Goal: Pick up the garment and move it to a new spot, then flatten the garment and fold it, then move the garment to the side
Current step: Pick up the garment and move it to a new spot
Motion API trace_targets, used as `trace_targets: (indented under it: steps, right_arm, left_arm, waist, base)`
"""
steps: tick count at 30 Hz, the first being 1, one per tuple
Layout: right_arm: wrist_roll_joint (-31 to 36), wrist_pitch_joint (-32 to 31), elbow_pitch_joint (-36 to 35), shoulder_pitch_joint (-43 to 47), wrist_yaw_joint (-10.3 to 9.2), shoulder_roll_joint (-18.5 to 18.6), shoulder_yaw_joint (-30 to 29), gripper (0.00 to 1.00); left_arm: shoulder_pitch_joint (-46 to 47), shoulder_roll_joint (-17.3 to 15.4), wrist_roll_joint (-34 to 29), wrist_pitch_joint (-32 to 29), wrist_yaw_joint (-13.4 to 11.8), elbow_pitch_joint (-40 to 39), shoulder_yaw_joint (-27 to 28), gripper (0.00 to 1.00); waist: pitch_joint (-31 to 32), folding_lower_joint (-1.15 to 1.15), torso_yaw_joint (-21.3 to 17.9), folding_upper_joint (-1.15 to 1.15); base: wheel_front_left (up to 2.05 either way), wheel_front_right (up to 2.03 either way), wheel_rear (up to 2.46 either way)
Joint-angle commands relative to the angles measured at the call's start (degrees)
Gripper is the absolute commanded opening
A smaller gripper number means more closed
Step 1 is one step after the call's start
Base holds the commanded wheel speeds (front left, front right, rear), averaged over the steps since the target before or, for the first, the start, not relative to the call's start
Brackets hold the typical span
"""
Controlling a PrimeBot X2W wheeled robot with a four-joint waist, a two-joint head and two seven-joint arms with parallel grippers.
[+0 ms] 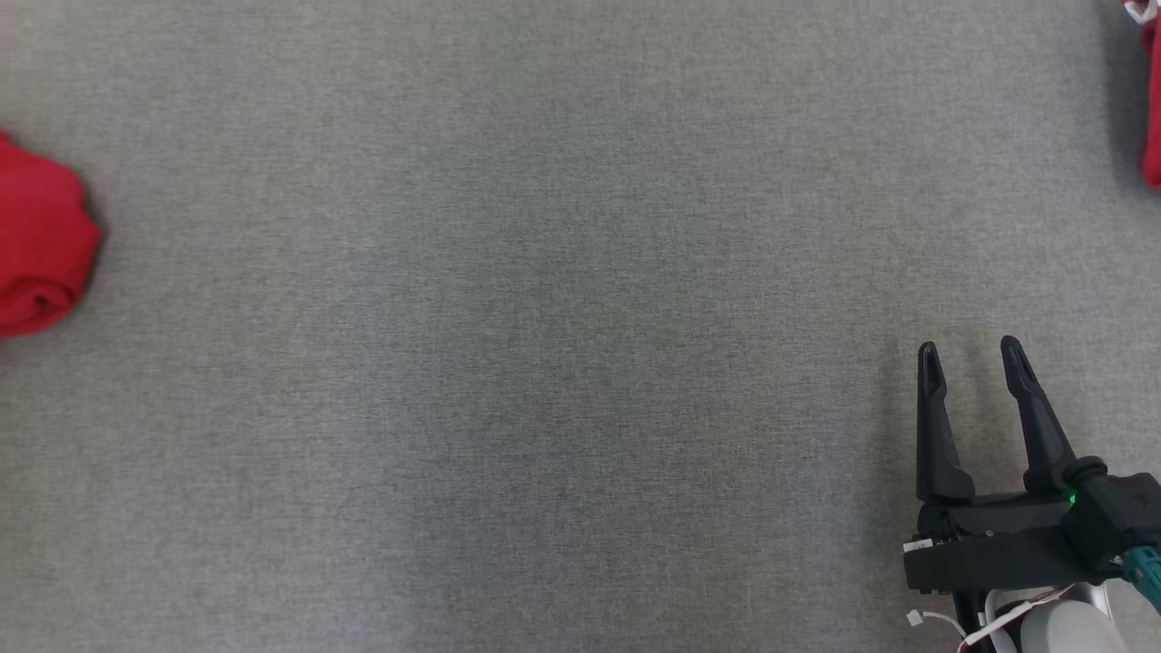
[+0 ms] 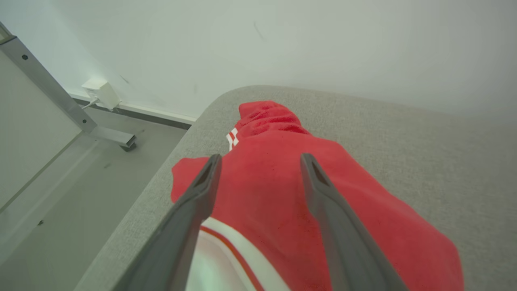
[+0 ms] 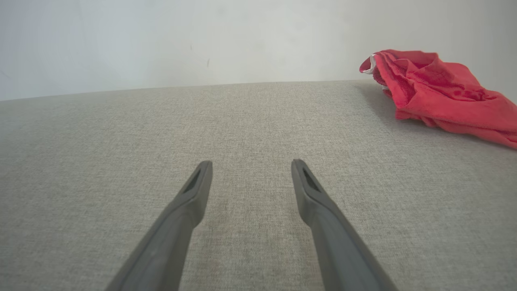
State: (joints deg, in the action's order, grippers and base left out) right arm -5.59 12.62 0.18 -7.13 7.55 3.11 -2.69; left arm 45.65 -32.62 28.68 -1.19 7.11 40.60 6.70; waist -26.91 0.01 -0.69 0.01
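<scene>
A crumpled red garment (image 1: pixel 36 245) lies at the left edge of the grey fabric surface (image 1: pixel 544 317). In the left wrist view this red garment (image 2: pixel 274 190), with white and red trim, lies bunched right below my left gripper (image 2: pixel 261 157), which is open with its fingers spread above the cloth. My right gripper (image 1: pixel 969 346) hovers at the lower right, open and holding nothing. In the right wrist view my right gripper (image 3: pixel 252 163) points over bare grey fabric.
A second red cloth (image 1: pixel 1152 109) lies at the far right edge, and this cloth (image 3: pixel 440 93) sits crumpled ahead and to the right of the right gripper. The surface's left edge drops to a floor (image 2: pixel 80 194) with a metal frame leg (image 2: pixel 60 97).
</scene>
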Motion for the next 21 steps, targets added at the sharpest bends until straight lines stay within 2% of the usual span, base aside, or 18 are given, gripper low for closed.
trace_targets:
  steps: [1,10,11,12,13,17,21]
  right_arm:
    - [0.4,0.0,-0.2,-0.6,-0.14,-0.1,-0.1,1.00]
    - [1.0,-0.8,-0.5,-0.9,-0.14,-0.1,0.1,1.00]
    - [0.9,-0.8,-0.5,-0.9,-0.14,-0.1,0.2,1.00]
    - [1.0,-0.8,-0.4,-1.0,-0.14,-0.2,0.3,1.00]
    - [1.0,-0.8,-0.4,-1.0,-0.14,-0.2,0.3,1.00]
    - [1.0,-0.8,-0.1,-0.8,-0.14,-0.2,0.4,1.00]
    - [0.5,-0.5,0.4,-0.1,-0.14,-0.2,0.4,1.00]
  left_arm:
    - [1.5,-0.5,0.3,-1.1,0.3,2.4,-1.0,1.00]
    - [5.1,0.6,4.0,-7.5,0.3,11.4,-5.9,1.00]
    - [5.3,0.7,4.8,-8.0,0.3,12.0,-6.4,0.85]
    - [5.3,0.7,5.1,-8.6,0.3,12.8,-6.9,0.47]
    - [5.4,0.6,5.1,-8.6,0.3,13.2,-7.5,0.00]
    - [5.8,-0.1,4.8,-5.6,0.3,14.7,-8.6,0.00]
    - [7.2,-1.2,3.4,0.5,0.3,14.3,-9.2,0.00]
  waist:
    - [-0.6,-0.01,-0.6,-0.01]
    - [-0.4,-0.01,-0.6,-0.01]
    - [-0.3,-0.01,-0.6,-0.01]
    - [-0.2,-0.01,-0.6,-0.01]
    - [-0.1,-0.01,-0.6,-0.01]
    - [1.0,-0.01,-0.6,-0.01]
    - [2.9,-0.01,-0.2,-0.01]
  base:
    - [0.00,0.00,0.00]
    - [0.00,0.00,0.00]
    - [0.00,0.00,0.00]
    - [0.00,0.00,0.00]
    - [0.00,0.00,0.00]
    - [0.00,0.00,0.00]
    - [0.00,0.00,0.00]
